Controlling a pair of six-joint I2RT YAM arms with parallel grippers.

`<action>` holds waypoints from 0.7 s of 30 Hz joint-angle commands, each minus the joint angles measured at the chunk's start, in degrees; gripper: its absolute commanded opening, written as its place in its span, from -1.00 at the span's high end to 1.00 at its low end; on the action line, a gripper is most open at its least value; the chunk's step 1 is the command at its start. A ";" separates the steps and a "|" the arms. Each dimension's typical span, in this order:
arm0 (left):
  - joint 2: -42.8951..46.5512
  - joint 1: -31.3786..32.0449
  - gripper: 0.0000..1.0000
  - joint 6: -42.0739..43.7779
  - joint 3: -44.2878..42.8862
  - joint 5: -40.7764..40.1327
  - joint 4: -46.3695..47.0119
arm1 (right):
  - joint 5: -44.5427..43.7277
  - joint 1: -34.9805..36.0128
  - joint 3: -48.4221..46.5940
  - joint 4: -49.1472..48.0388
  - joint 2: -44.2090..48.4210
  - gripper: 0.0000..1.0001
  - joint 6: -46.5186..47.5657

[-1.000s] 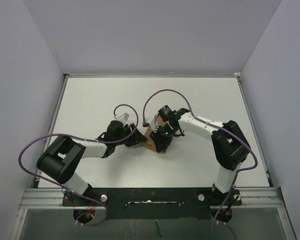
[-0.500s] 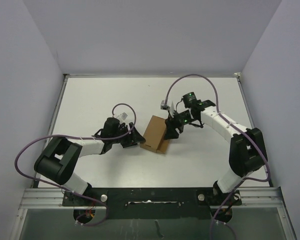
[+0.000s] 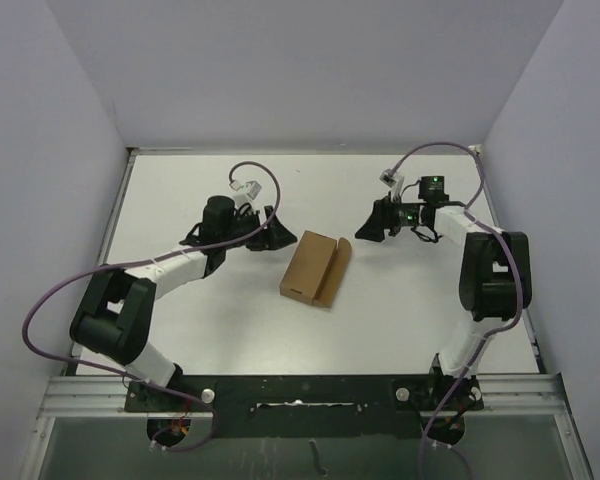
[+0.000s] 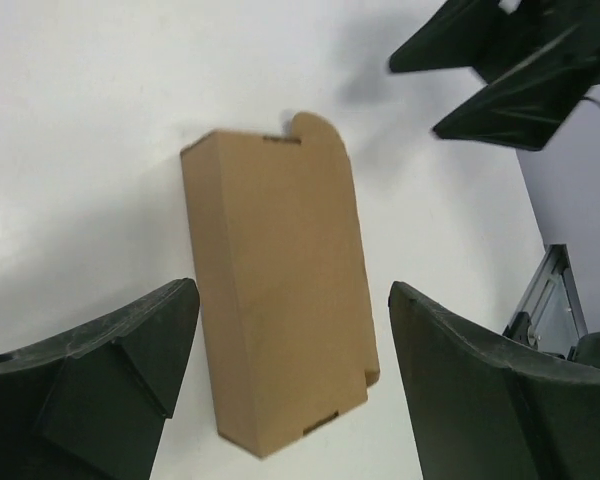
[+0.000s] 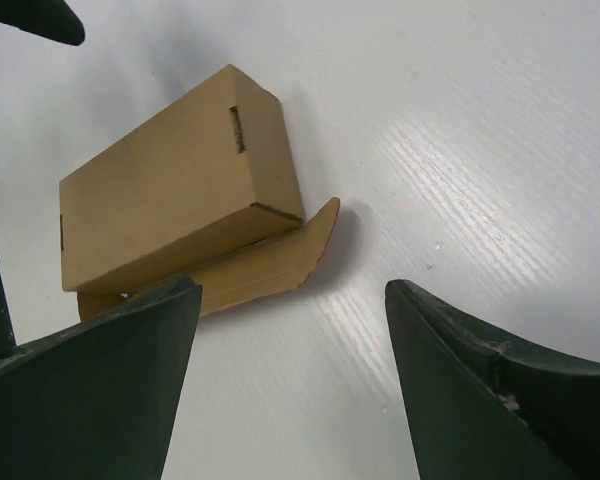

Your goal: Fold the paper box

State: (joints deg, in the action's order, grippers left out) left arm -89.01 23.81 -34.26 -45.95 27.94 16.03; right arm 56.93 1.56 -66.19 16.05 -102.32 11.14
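Observation:
The brown paper box (image 3: 315, 268) lies on the white table (image 3: 180, 200), formed into a small rectangular block with one rounded flap lying out along its right side. My left gripper (image 3: 278, 234) is open and empty, up and to the left of the box, clear of it. My right gripper (image 3: 365, 228) is open and empty, up and to the right of the box. The left wrist view shows the box (image 4: 275, 330) lengthwise between the open fingers (image 4: 100, 380), below them. The right wrist view shows the box (image 5: 175, 195) ahead with its flap (image 5: 270, 265) on the table.
White walls enclose the table on three sides. A metal rail (image 3: 300, 392) runs along the near edge by the arm bases. Purple cables loop above both arms. The right gripper's fingers (image 4: 510, 70) show at the top right of the left wrist view.
Both grippers have let go of the box and drawn back from it, the left up, the right up and right. The box now lies alone.

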 commanded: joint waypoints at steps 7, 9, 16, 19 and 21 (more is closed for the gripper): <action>-15.84 -0.52 -0.39 1.44 -14.23 5.19 -0.90 | 1.96 2.63 -9.44 0.88 -12.45 -0.21 -9.54; -17.42 -0.52 -0.36 1.32 -15.65 5.19 -1.85 | 2.15 3.37 -9.95 1.95 -13.18 -0.15 -8.78; -21.60 -0.52 -0.17 1.67 -19.84 5.39 -5.20 | 0.39 5.49 -12.19 6.60 -15.62 0.28 -6.22; -23.00 -0.52 -0.13 1.76 -20.73 5.56 -5.62 | -1.33 5.47 -12.55 7.95 -15.66 0.37 -5.23; -23.76 -0.52 -0.11 1.83 -21.44 5.71 -6.00 | -2.01 5.53 -12.64 8.73 -15.58 0.41 -4.17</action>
State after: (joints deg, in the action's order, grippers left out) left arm -110.41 23.73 -33.34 -64.23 32.01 10.44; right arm 55.99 7.22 -76.77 22.00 -118.10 4.69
